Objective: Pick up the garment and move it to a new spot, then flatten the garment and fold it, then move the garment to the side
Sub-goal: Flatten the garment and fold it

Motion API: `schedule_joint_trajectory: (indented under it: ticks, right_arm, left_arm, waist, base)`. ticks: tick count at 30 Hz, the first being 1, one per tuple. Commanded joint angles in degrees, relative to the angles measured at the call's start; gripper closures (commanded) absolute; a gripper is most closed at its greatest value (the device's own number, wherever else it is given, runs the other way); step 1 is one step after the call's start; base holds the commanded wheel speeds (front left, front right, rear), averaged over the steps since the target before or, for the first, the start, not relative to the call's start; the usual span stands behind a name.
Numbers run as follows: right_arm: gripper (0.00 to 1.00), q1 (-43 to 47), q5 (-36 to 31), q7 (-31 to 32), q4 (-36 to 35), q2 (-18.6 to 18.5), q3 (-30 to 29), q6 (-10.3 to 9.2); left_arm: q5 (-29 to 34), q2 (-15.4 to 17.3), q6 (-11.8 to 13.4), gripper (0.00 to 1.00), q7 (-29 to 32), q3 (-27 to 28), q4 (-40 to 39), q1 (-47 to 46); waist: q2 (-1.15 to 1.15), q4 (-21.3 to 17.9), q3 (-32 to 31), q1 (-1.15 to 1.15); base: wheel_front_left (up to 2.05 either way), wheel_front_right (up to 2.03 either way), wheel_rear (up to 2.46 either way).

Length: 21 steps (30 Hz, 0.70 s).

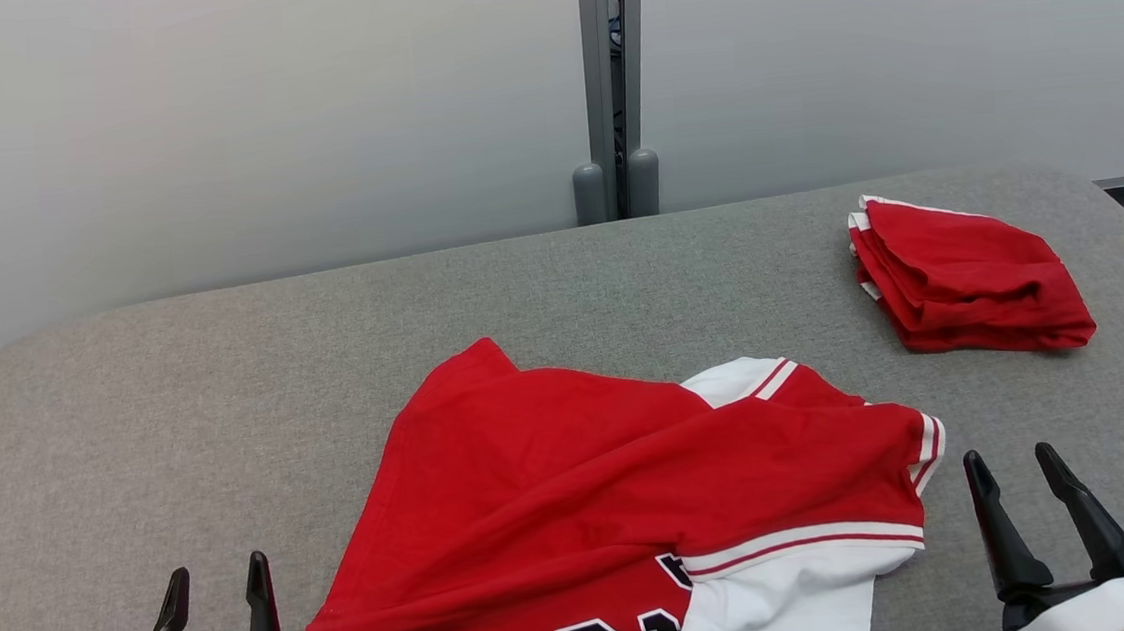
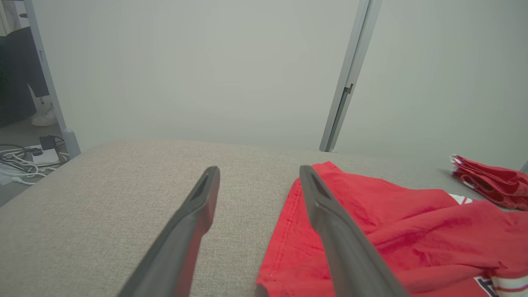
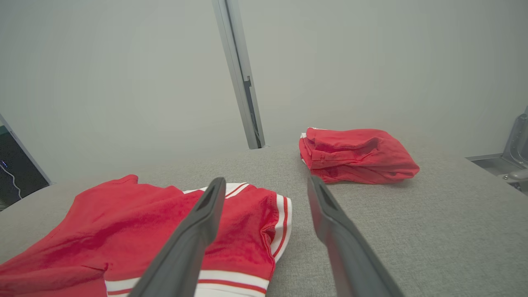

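Observation:
A red garment (image 1: pixel 626 491) with white sleeves and red-and-white striped cuffs lies rumpled on the grey table (image 1: pixel 178 406), near the front middle. It also appears in the left wrist view (image 2: pixel 396 231) and in the right wrist view (image 3: pixel 136 231). My left gripper (image 1: pixel 214 584) stands open at the lower left, a short way left of the garment's hem, holding nothing. Its fingers (image 2: pixel 194 222) hover above the bare table. My right gripper (image 1: pixel 1015 468) is open at the lower right, just right of the striped cuff, empty.
A second red garment (image 1: pixel 965 274), folded into a pile, sits at the back right of the table (image 3: pixel 359 154). A grey post (image 1: pixel 612 81) and pale wall panels stand behind the table. Cables (image 2: pixel 24 161) lie on the floor past the table's left edge.

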Motion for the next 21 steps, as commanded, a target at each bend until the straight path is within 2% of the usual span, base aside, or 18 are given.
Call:
schedule_joint_trajectory:
  ticks: [1, 9, 21]
  right_arm:
    - [0.0, -0.61, 0.43, -0.16, 0.27, -0.21, 0.19, 0.0]
    - [0.0, -0.77, 1.16, 0.98, 0.28, -0.25, 1.08, 0.0]
    - [0.0, 0.2, 5.16, 18.52, -0.14, 1.46, 2.1, 0.0]
  left_arm:
    - [0.04, 0.31, -0.19, 0.0, -0.26, 0.03, 0.07, -0.82]
    - [-0.76, 0.77, -0.13, 0.0, 1.71, -0.3, 0.59, -1.83]
    - [-4.04, 3.59, 0.26, 0.0, 15.45, -0.26, -1.51, -3.6]
  waist:
    - [0.0, -0.04, 0.01, 0.0]
    - [0.0, -0.38, -0.1, 0.0]
    - [0.0, -1.45, -0.1, 0.0]
  base:
    - [0.0, 0.0, 0.0]
    - [0.0, 0.0, 0.0]
    - [0.0, 0.0, 0.0]
